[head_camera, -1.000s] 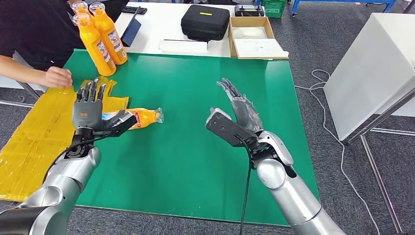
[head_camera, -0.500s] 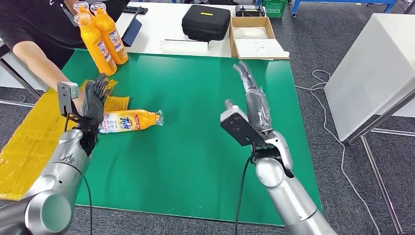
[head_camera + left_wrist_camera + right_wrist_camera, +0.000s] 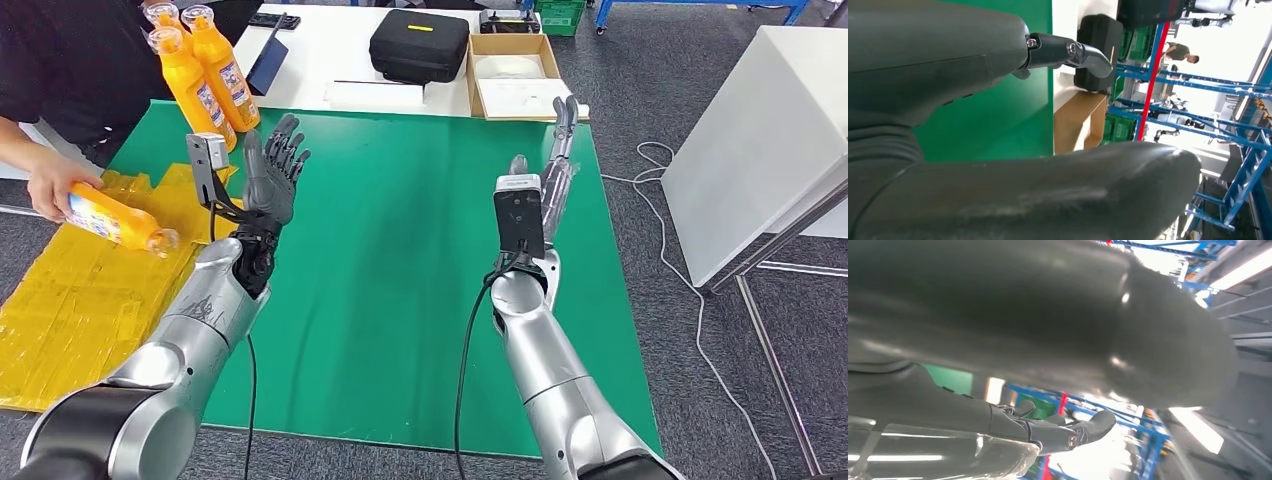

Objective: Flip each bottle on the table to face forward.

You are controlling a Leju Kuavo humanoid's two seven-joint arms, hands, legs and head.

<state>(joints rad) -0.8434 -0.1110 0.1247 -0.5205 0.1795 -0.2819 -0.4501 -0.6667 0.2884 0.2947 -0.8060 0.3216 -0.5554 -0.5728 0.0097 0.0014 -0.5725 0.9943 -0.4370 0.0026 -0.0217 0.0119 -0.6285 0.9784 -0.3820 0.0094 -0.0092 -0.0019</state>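
Observation:
A person's hand (image 3: 48,187) at the left edge holds an orange bottle (image 3: 115,222) above the yellow sheet (image 3: 90,270), cap pointing right and down. Three more orange bottles (image 3: 200,75) stand upright at the far left corner of the green table (image 3: 400,250). My left hand (image 3: 268,170) is raised above the table's left part, fingers spread, holding nothing; its fingers (image 3: 1068,50) show against the green top. My right hand (image 3: 552,175) is raised upright over the table's right side, fingers straight, empty.
Behind the green table, a white table carries a black case (image 3: 420,42), an open cardboard box (image 3: 520,78), a white sheet (image 3: 375,95) and a dark tablet (image 3: 268,62). A white cabinet (image 3: 770,140) stands to the right, with cables on the floor.
Both my arms rose, hands now upright and open. The bottle that lay on the green table by my left hand is now in the person's hand over the yellow sheet.

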